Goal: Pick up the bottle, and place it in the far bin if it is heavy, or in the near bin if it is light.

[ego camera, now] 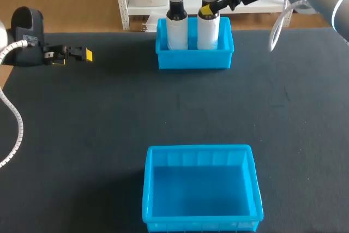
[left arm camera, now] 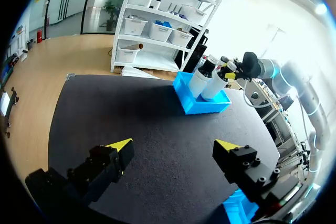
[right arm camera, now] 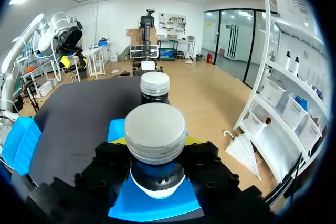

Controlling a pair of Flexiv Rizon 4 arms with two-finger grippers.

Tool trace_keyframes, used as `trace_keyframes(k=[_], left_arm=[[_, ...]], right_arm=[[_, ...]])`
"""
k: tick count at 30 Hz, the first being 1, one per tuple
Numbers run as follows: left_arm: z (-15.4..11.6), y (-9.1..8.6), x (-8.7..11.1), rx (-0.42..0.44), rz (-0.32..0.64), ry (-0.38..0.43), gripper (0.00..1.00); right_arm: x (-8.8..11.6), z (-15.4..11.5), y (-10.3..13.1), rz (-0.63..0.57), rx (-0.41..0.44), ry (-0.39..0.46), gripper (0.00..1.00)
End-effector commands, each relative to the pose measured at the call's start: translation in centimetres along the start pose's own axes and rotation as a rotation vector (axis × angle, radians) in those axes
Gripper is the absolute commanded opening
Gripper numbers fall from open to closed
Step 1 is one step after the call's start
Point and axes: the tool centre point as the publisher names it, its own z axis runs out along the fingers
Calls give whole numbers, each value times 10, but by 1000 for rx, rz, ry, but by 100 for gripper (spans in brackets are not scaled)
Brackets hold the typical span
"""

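The right gripper [ego camera: 210, 8] is clamping both fingers around the dark neck of the grey-capped white bottle [ego camera: 208, 28], which is standing upright in the far bin [ego camera: 193, 59], just beside a second, white-capped bottle [ego camera: 176, 23]. The near bin [ego camera: 200, 225] is sitting well apart from them. The left gripper [left arm camera: 174, 145] is hovering over the black table [ego camera: 109, 113] with its fingers spread wide, gripping nothing

Two white bottles with dark necks and pale caps stand upright, side by side, in the blue far bin [ego camera: 194, 58] at upper centre. The left bottle [ego camera: 176, 28] stands free. The right claw [ego camera: 209, 7] clasps the right bottle [ego camera: 208, 32] at its neck. The blue near bin [ego camera: 199, 148] sits at bottom centre.
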Motion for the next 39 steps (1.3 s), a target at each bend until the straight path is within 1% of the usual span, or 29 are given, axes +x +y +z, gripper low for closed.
trace_keyframes(k=[1, 4, 5, 6, 8, 11, 13, 15, 18, 20, 21, 22, 23, 28, 31, 39], left_arm=[[0, 0, 0, 0, 0, 0, 100], [0, 0, 0, 0, 0, 0, 100], [0, 0, 0, 0, 0, 0, 100], [0, 0, 0, 0, 0, 0, 100], [0, 0, 0, 0, 0, 0, 100], [0, 0, 0, 0, 0, 0, 100], [0, 0, 0, 0, 0, 0, 100], [0, 0, 0, 0, 0, 0, 100], [0, 0, 0, 0, 0, 0, 100], [0, 0, 0, 0, 0, 0, 100], [0, 0, 0, 0, 0, 0, 100], [0, 0, 0, 0, 0, 0, 100], [0, 0, 0, 0, 0, 0, 100], [0, 0, 0, 0, 0, 0, 100], [0, 0, 0, 0, 0, 0, 100], [0, 0, 0, 0, 0, 0, 100]], right_arm=[[-1, 4, -12, 11, -281, -2, 0], [0, 4, -13, 17, -283, -3, 0], [1, 5, -13, 18, -284, -3, 2], [1, 5, -13, 21, -285, -2, 8], [2, 6, -14, 24, -287, -1, 17], [4, 7, -15, 30, -290, 0, 25], [4, 8, -15, 33, -293, 0, 27], [4, 8, -15, 35, -295, 0, 31], [5, 9, -16, 38, -296, 1, 33], [5, 9, -16, 41, -298, 3, 38], [6, 9, -16, 42, -299, 4, 47], [6, 9, -16, 43, -300, 6, 75], [6, 9, -16, 44, -301, 7, 100], [6, 4, -17, 50, -297, 18, 100], [8, -3, -17, 55, -289, 28, 100], [17, -42, -12, 80, -220, 51, 100]])
